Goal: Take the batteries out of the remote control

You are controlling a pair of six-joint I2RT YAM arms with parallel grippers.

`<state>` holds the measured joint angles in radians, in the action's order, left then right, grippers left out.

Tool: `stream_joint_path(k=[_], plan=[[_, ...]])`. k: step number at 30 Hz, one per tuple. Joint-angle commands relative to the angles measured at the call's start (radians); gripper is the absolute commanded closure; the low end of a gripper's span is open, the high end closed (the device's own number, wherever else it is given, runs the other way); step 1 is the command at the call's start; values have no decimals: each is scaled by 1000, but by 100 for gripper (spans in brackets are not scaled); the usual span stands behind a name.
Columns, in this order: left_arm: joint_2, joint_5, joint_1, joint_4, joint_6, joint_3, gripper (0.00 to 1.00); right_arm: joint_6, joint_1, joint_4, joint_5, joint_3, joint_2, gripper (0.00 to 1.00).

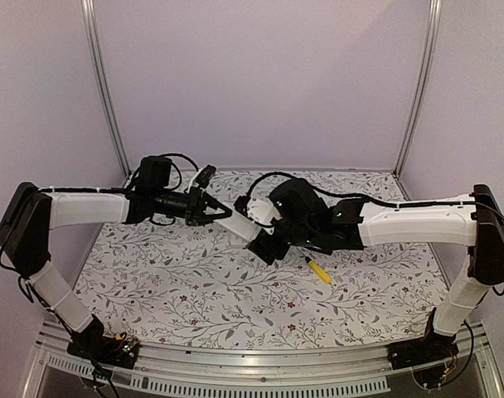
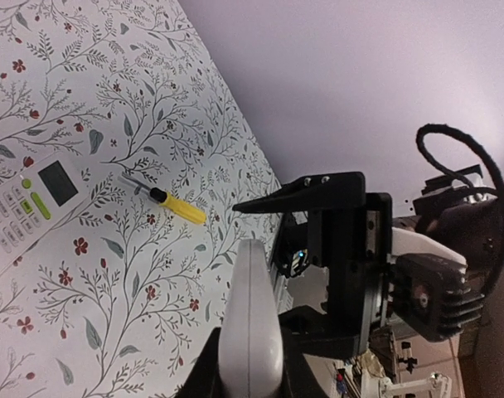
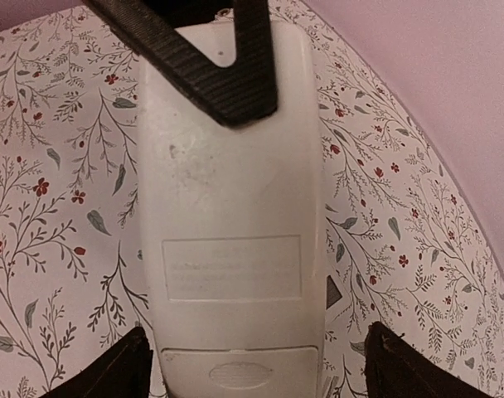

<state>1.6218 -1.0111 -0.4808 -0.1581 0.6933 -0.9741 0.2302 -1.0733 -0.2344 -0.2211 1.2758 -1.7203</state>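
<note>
remote [image 3: 231,207] is smooth white plastic, oblong, round-cornered.

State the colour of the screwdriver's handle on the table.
The screwdriver handle is yellow. It shows best in the left wrist view.

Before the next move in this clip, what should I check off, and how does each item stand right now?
1. Left pincer clamps the held remote: ok.
2. Right pincer open, straddling the remote's cover end: ok.
3. Battery cover faces the right wrist camera: ok, closed.
4. Batteries exposed: not ok, none visible.
5. Screwdriver on the table, clear of both arms: ok.
</note>
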Motion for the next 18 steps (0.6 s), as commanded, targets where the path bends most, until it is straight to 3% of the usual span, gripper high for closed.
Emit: stream_joint_path(k=[1, 4, 14, 18], plan=[[-8, -34, -13, -73, 4, 21, 100, -36, -2, 98, -17, -42, 75, 8], [-15, -38, -10, -80, 5, 23, 100, -57, -2, 128, -4, -71, 103, 1], [-56, -39, 50, -105, 0, 32, 100, -167, 17, 322, 21, -197, 240, 1], [-100, -23, 91, -110, -21, 34, 100, -335, 69, 470, 76, -294, 320, 1]])
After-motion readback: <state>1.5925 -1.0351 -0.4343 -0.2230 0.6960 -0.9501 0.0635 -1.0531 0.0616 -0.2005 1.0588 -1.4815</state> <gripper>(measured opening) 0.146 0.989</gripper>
